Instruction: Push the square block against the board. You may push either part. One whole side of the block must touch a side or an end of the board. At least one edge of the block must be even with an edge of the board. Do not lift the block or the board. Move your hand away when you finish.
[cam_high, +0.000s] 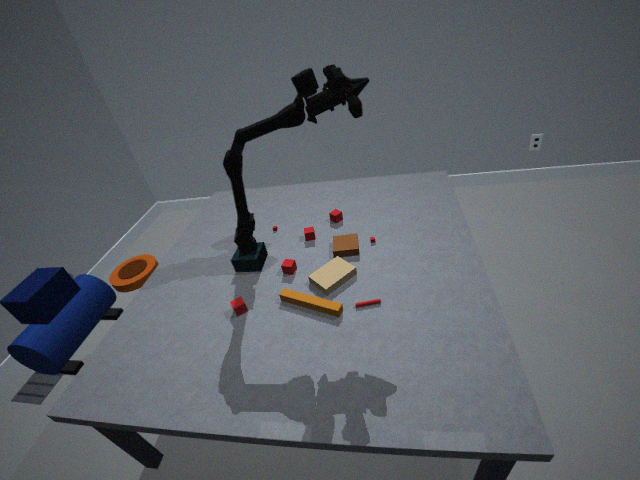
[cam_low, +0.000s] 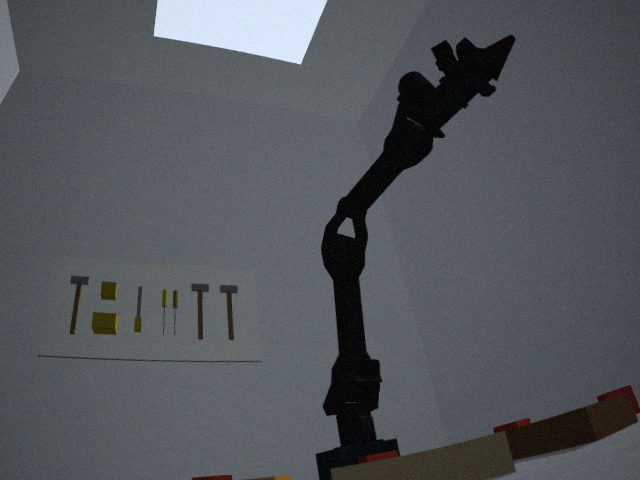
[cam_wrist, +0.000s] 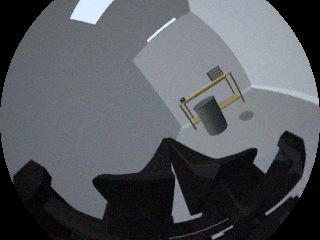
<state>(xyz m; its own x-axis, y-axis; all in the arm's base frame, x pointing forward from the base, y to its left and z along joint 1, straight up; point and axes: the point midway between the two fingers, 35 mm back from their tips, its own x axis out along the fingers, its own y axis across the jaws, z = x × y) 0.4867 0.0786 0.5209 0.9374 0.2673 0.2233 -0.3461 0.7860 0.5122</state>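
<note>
The square block, brown (cam_high: 345, 244) (cam_low: 550, 434), lies flat right of the robot's base in the top view. The board, pale tan and flat (cam_high: 332, 274) (cam_low: 423, 463), lies just nearer that camera, turned at an angle to the block. A corner of the board points at the block's near side. No whole side of the block lies along the board; whether the corner touches is too small to tell. My gripper (cam_high: 367, 79) (cam_low: 512, 37) (cam_wrist: 166, 141) is shut and empty, high above the table and far from both parts.
An orange-yellow bar (cam_high: 311, 302) and a red rod (cam_high: 368, 303) lie nearer the camera than the board. Several red cubes, one at the block's far side (cam_high: 336, 215) and one left of the board (cam_high: 288, 266), lie about. The robot's base (cam_high: 249, 259) stands left.
</note>
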